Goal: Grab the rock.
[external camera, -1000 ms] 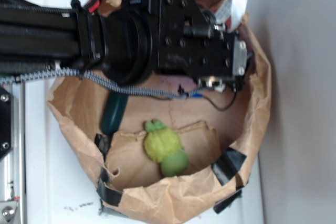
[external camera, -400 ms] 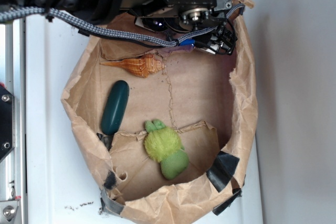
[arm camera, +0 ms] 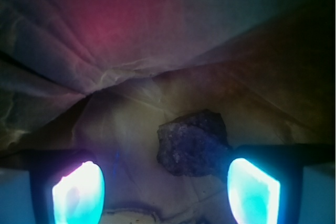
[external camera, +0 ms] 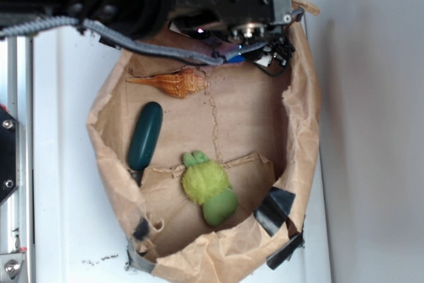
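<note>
The rock (arm camera: 193, 143), a dark rough angular chunk, lies on the brown paper floor in the wrist view, close against a crumpled paper wall. My gripper (arm camera: 165, 191) is open; its two glowing fingertips (arm camera: 79, 192) stand wide apart, and the rock sits between them, nearer the right one, touching neither. In the exterior view the rock is hidden under the black arm and gripper body (external camera: 245, 28), which hang over the top edge of the paper bag (external camera: 301, 137).
Inside the bag lie an orange spiral seashell (external camera: 173, 83), a smooth dark green oblong (external camera: 145, 136) and a green plush toy (external camera: 209, 187). The bag's crumpled walls rise on all sides, with black tape (external camera: 273, 209) at the lower rim. A white surface (external camera: 59, 203) surrounds it.
The arm has moved toward the top of the exterior view, uncovering the seashell and the bag floor. The bag's walls have shifted slightly.
</note>
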